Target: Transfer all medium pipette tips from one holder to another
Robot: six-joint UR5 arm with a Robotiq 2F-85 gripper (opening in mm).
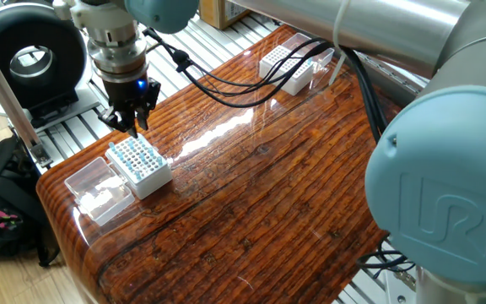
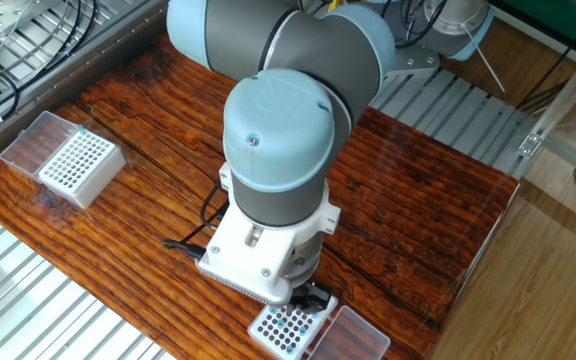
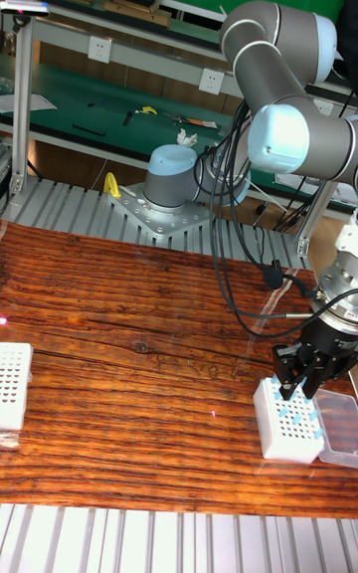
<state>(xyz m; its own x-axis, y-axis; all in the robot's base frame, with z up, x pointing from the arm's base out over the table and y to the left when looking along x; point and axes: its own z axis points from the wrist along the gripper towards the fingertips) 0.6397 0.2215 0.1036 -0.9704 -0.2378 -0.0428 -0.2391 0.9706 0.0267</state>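
Wood-grain table [image 1: 260, 194] carries two white holders well apart: a near box [image 1: 139, 165] with blue-topped tips [image 3: 293, 410] in its grid, and a far box [image 2: 78, 166] across the table. Hanging just above the near box, the gripper [image 1: 132, 121] points straight down, tips directly below it and standing upright. Its fingers look partly open; whether they pinch a tip, I cannot tell.

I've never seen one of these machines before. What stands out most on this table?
The big grey and pale blue robot arm dominates, bending down so its black gripper hangs just above a white box partly filled with blue-topped pipette tips near one table corner. A second white grid box sits far off at the opposite end of the glossy wooden table.
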